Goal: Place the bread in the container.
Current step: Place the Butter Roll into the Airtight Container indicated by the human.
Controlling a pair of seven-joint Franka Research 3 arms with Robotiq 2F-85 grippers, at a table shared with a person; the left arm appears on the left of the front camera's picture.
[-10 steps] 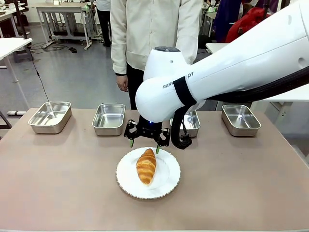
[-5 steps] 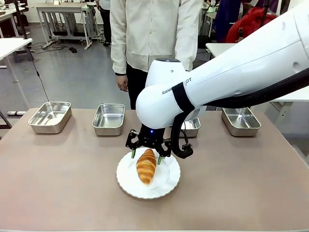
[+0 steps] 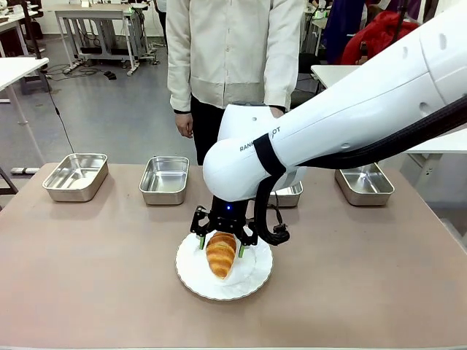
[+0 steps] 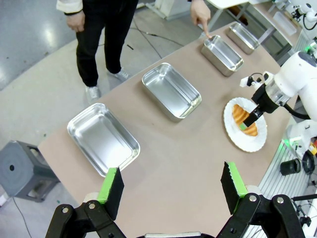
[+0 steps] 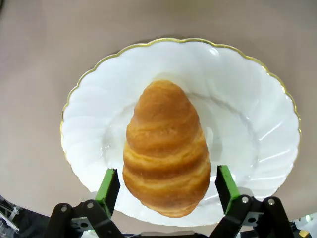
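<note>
Golden-brown bread (image 3: 220, 254) on white plate (image 3: 255, 277); right end effector (image 3: 222, 245) fingers apart, straddling it; left end effector (image 4: 172, 192) apart above bench (image 3: 87, 262).

A brownish-mauve table (image 3: 87, 277) is filling the lower half of the front frame. Four stainless-steel trays are sitting in a row along its far edge: one at upper left (image 3: 75, 176), one left of centre (image 3: 164, 179), one partly hidden at centre (image 3: 286, 192), one at right (image 3: 363, 180). A round white scallop-edged plate (image 3: 255, 278) is lying at lower centre, nearer than the trays.
</note>
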